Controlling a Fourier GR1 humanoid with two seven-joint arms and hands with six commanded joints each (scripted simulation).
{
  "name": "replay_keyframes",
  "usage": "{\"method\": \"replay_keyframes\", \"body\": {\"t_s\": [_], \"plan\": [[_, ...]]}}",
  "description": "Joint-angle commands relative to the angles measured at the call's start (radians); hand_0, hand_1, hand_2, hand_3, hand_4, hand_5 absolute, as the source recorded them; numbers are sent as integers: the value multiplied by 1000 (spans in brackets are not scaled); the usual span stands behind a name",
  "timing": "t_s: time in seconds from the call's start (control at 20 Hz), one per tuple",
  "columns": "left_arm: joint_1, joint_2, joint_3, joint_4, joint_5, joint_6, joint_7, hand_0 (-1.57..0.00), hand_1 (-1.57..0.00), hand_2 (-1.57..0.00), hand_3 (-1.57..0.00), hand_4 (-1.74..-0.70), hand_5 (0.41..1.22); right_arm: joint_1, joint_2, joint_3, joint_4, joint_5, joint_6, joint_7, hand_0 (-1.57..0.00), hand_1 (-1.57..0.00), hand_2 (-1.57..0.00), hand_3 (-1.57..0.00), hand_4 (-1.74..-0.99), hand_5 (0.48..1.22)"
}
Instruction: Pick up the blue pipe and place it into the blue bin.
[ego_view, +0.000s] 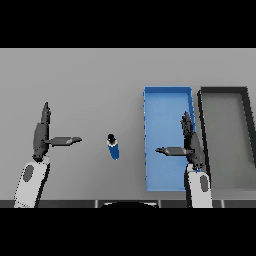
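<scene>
On table (90, 80) btwn open, empty robot hands (42, 132) (190, 142), blue pipe (113, 146) lies near-lengthwise, black tip far end

1. The surface (75, 80) is plain grey.
2. The pipe (114, 149) is blue with a black tip.
3. One bin (161, 107) is bright blue.
4. The other bin (225, 107) is grey inside with a dark rim.
5. Both hands, left (41, 136) and right (192, 145), are dark.

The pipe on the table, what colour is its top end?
Black; the rest of the pipe is blue with a white band. It shows in the head view, the only one.
</scene>
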Motion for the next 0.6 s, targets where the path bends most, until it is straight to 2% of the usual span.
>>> {"method": "replay_keyframes", "body": {"t_s": [0.0,0.25,0.3,0.35,0.4,0.55], "plan": [[2,0,0,-2,0,1,-6,1,1,1,1,-1006,586,2,0,0,-1,0,0,-2,1,1,1,1,-1222,603],[13,3,-2,-21,2,3,-3,1,1,1,1,-1006,586,15,-3,2,-15,-3,3,-1,1,1,1,1,-1222,603],[58,62,-41,-46,-14,-96,-78,1,1,1,1,-1006,586,53,-58,31,-41,52,28,-71,1,1,1,1,-1222,603],[75,111,-50,-47,-12,-166,-109,1,1,1,1,-1011,588,73,-85,53,-69,78,47,-93,1,1,1,1,-1227,603],[91,142,-53,-38,-11,-207,-128,1,1,1,1,-1011,588,99,-102,69,-101,90,61,-104,1,1,1,1,-1230,601],[94,176,-64,-43,-15,-255,-147,1,1,1,1,-1007,587,119,-120,87,-130,113,70,-75,1,1,1,1,-1231,599]]}}
